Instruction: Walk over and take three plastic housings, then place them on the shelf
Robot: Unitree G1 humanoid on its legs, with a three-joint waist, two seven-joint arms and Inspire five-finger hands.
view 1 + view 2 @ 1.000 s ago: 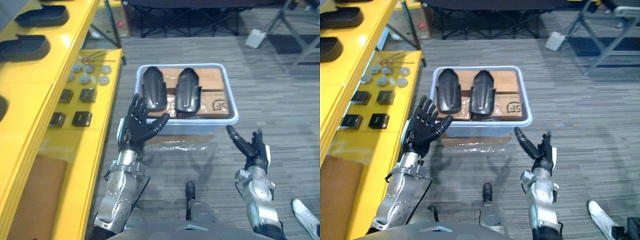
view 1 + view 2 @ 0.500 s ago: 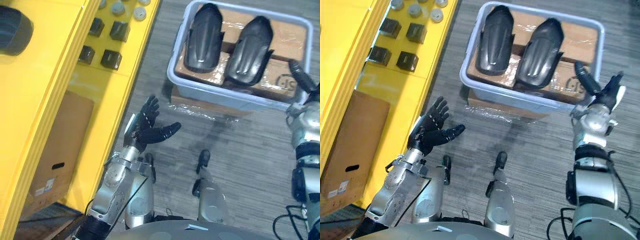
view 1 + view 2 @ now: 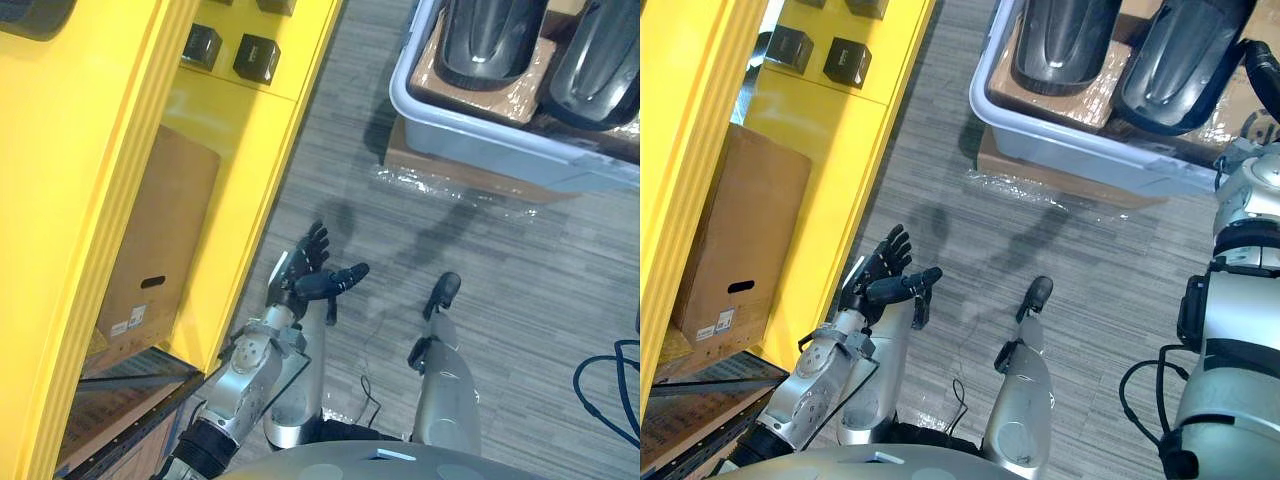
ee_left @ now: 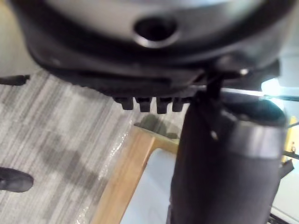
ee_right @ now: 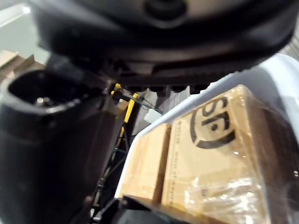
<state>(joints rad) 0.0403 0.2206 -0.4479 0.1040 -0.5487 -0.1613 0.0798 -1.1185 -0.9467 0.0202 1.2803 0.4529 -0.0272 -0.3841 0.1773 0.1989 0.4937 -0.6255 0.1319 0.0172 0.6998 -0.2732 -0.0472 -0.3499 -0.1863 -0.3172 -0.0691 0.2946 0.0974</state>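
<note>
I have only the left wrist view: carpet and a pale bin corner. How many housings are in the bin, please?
Observer: Two black housings lie side by side on cardboard in the bin.
Operator: Is my left hand near them?
Observer: No. The left hand is open over the carpet near the yellow shelf, apart from the bin.
Operator: And the right hand?
Observer: The right hand is at the bin's right rim, close to the right housing.
</note>
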